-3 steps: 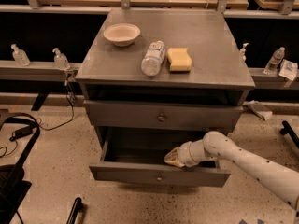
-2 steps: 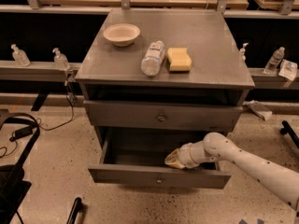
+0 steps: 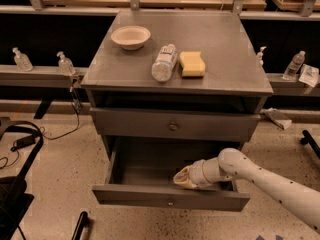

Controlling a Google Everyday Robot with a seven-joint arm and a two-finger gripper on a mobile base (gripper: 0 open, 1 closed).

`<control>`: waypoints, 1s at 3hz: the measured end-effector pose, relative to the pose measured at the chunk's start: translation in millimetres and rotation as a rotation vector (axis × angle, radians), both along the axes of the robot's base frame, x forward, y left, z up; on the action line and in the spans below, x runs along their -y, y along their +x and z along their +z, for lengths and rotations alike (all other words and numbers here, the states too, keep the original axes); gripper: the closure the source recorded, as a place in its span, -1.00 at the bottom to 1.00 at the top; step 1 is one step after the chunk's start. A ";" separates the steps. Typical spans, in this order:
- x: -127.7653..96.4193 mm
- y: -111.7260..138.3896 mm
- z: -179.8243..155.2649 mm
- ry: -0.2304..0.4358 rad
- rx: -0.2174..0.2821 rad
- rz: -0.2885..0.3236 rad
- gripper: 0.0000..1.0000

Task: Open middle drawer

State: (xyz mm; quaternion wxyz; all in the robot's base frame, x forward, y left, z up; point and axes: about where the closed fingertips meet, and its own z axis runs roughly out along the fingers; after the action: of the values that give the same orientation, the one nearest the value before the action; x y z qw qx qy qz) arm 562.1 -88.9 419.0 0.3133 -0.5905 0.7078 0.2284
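Observation:
The middle drawer is a wide grey metal drawer with a small round knob. It stands pulled out toward me, below the shut drawer front above it. Its inside looks dark and bare. My gripper is down inside the open drawer, just behind its front panel and right of the knob. The white arm reaches in from the lower right. Whatever lies under the open drawer is hidden.
On the grey cabinet top are a white bowl, a lying plastic bottle and a yellow sponge. Small bottles stand on side ledges. A black chair frame and cables are on the floor at left.
The middle drawer has slid a little further out toward me, with the gripper moving along behind its front. The things on top have not moved.

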 end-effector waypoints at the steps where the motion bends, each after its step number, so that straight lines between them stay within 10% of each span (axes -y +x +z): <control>1: -4.8 -35.4 11.1 0.054 -0.018 0.017 1.00; 3: -9.9 -63.3 25.7 0.113 -0.013 0.026 1.00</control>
State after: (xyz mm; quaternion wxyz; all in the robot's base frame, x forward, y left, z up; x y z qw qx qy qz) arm 498.8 -79.0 444.7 0.3386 -0.5794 0.6880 0.2760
